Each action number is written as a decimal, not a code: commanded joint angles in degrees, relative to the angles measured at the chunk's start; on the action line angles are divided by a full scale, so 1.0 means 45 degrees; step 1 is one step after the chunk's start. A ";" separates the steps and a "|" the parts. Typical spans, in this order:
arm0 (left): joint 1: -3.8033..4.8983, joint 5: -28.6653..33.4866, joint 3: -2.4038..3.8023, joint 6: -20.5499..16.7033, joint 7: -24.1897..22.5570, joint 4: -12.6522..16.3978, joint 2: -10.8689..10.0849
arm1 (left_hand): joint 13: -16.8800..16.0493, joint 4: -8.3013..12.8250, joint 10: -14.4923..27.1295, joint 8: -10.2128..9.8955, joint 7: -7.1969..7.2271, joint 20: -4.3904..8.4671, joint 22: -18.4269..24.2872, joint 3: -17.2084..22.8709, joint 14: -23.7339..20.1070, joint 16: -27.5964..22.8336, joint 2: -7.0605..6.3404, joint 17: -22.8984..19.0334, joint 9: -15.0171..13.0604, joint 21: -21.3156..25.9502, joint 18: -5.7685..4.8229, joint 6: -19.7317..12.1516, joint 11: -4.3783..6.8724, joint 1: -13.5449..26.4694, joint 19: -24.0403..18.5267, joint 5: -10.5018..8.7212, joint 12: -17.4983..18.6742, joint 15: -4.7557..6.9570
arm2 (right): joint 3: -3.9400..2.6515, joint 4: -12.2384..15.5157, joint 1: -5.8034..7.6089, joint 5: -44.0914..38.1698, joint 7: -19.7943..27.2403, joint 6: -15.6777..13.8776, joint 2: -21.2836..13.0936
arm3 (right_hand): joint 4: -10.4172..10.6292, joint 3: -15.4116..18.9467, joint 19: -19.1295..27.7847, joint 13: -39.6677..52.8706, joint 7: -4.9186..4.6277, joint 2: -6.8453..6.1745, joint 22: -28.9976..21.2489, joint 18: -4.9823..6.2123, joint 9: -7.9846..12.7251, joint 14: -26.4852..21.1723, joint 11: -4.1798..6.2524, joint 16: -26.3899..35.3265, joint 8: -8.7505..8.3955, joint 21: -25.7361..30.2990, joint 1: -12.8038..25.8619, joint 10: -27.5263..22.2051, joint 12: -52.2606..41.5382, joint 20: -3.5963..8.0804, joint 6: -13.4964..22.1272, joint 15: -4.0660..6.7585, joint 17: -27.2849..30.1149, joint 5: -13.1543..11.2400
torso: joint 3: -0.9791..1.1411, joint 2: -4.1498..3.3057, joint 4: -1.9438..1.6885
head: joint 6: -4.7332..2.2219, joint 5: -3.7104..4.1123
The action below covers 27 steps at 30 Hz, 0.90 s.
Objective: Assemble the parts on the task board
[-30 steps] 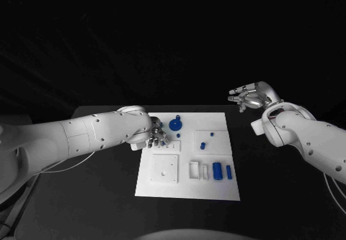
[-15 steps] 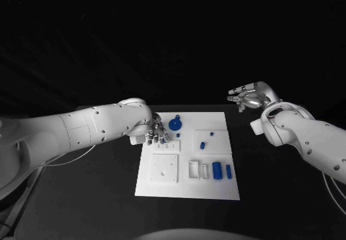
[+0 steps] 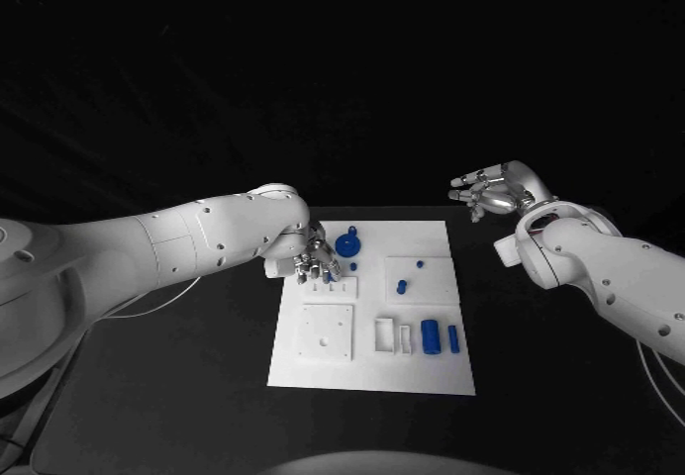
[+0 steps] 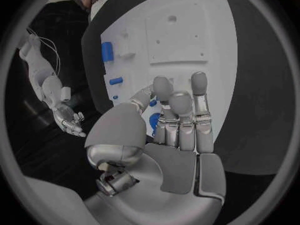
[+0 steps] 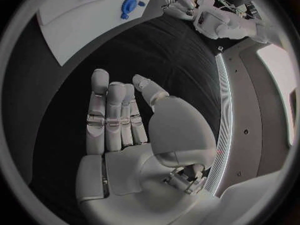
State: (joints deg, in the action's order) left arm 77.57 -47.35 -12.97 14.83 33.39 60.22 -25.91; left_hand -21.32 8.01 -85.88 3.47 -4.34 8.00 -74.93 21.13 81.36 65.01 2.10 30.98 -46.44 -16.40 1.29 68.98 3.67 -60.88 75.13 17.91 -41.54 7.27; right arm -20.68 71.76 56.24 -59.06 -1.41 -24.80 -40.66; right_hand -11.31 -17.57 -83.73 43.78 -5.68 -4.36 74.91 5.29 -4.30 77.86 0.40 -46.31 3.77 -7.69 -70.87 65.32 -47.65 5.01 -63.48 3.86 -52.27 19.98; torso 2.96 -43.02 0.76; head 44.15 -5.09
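Left side first: we see the left hand (image 3: 314,265) low over the upper-left part of the task board (image 3: 322,376), fingers pointing down at the small raised block there. In the left wrist view its fingers (image 4: 180,116) lie curled and close together; a small blue part is held between them and the thumb, though we cannot tell whether a fingertip touches the board.

Just to the right of that hand sits the round blue part (image 3: 347,246), with a short stem angled up and away from the robot; a tiny blue peg lies just below it.

Further right and nearer the robot, the blue cylinder (image 3: 430,337) and a thinner blue bar (image 3: 454,339) lie side by side, long axes running toward and away from the robot. Both are well apart from the left hand.

Far right, the right hand (image 3: 493,193) is raised off the board's top right corner, fingers loosely parted, grasping nothing.

We judge the left hand nearer every part, the small blue one in its fingers nearest.
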 commanded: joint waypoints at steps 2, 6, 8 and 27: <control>0.0019 0.0141 -0.0002 0.0763 0.0055 -0.0272 0.0184 | -0.0021 0.1217 -0.0178 0.0074 0.1442 0.0003 -0.0221 0.1219 -0.0021 0.0049 0.0047 0.0026 -0.0034 -0.0055 -0.0159 0.1868 0.0475 0.0015 -0.0105 0.0064 -0.0012 0.0071 | -0.0008 -0.0025 0.0001 0.0027 -0.0025 0.0190 0.0035 | -0.0066 -0.0013 -0.0131 -0.0011 -0.0002 0.0020 0.0151 0.0089 -0.0005 -0.0116 0.0012 0.0025 -0.0038 0.0044 0.0073 0.0031 -0.0062 -0.0020 0.0046 0.0002 0.0018 0.0023 | 0.0002 0.0007 -0.0010 | 0.0049 -0.0025; 0.0017 0.0123 -0.0025 0.0747 0.0050 -0.0502 0.0314 | -0.0024 0.1209 -0.0175 0.0074 0.1437 0.0005 -0.0220 0.1218 -0.0033 0.0047 0.0059 0.0034 -0.0044 -0.0062 -0.0168 0.1857 0.0472 0.0025 -0.0120 0.0050 0.0000 0.0069 | -0.0008 -0.0030 0.0001 0.0027 -0.0025 0.0190 0.0052 | -0.0066 -0.0013 -0.0131 -0.0011 -0.0002 0.0020 0.0151 0.0089 -0.0005 -0.0116 0.0012 0.0025 -0.0038 0.0044 0.0073 0.0031 -0.0062 -0.0020 0.0046 0.0002 0.0018 0.0023 | -0.0009 0.0003 -0.0018 | 0.0036 -0.0014; 0.0016 0.0075 -0.0036 0.0688 0.0040 -0.0561 0.0344 | -0.0024 0.1209 -0.0175 0.0074 0.1437 0.0005 -0.0220 0.1218 -0.0033 0.0047 0.0059 0.0034 -0.0044 -0.0062 -0.0168 0.1857 0.0472 0.0025 -0.0120 0.0050 0.0000 0.0069 | -0.0008 -0.0031 0.0001 0.0027 -0.0022 0.0187 0.0056 | -0.0066 -0.0013 -0.0131 -0.0011 -0.0002 0.0020 0.0151 0.0089 -0.0005 -0.0116 0.0012 0.0025 -0.0038 0.0044 0.0073 0.0031 -0.0062 -0.0020 0.0046 0.0002 0.0018 0.0023 | -0.0013 0.0000 -0.0024 | 0.0034 0.0003; -0.0143 -0.0010 -0.0104 0.0541 0.0031 -0.0694 0.0461 | -0.0046 0.1204 -0.0176 0.0073 0.1436 0.0016 -0.0215 0.1231 -0.0038 0.0043 0.0096 0.0059 -0.0091 -0.0098 -0.0188 0.1834 0.0470 0.0064 -0.0156 0.0049 0.0001 0.0068 | -0.0008 -0.0019 0.0001 0.0021 -0.0026 0.0184 0.0074 | -0.0091 -0.0042 -0.0136 -0.0028 -0.0006 0.0022 0.0164 0.0091 -0.0006 -0.0123 0.0009 0.0022 -0.0037 0.0066 0.0073 0.0016 -0.0071 -0.0022 0.0055 -0.0001 0.0020 0.0022 | -0.0029 0.0008 -0.0034 | 0.0135 0.0019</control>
State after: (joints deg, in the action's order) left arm 76.96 -47.22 -13.44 16.70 33.57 56.96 -23.90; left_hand -21.46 8.09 -85.88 3.60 -4.34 7.89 -74.91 21.06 81.17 65.01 1.82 31.16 -46.69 -16.64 1.29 68.98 3.67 -60.60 74.83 17.78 -41.54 7.24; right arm -20.67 71.65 56.24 -59.06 -1.59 -24.53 -40.36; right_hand -11.47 -17.74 -83.73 43.70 -5.68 -4.36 74.90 5.29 -4.30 77.86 0.40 -46.31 3.77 -7.70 -70.87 65.32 -47.65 5.01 -63.48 3.86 -52.28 19.98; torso 2.82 -43.01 0.62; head 44.73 -5.05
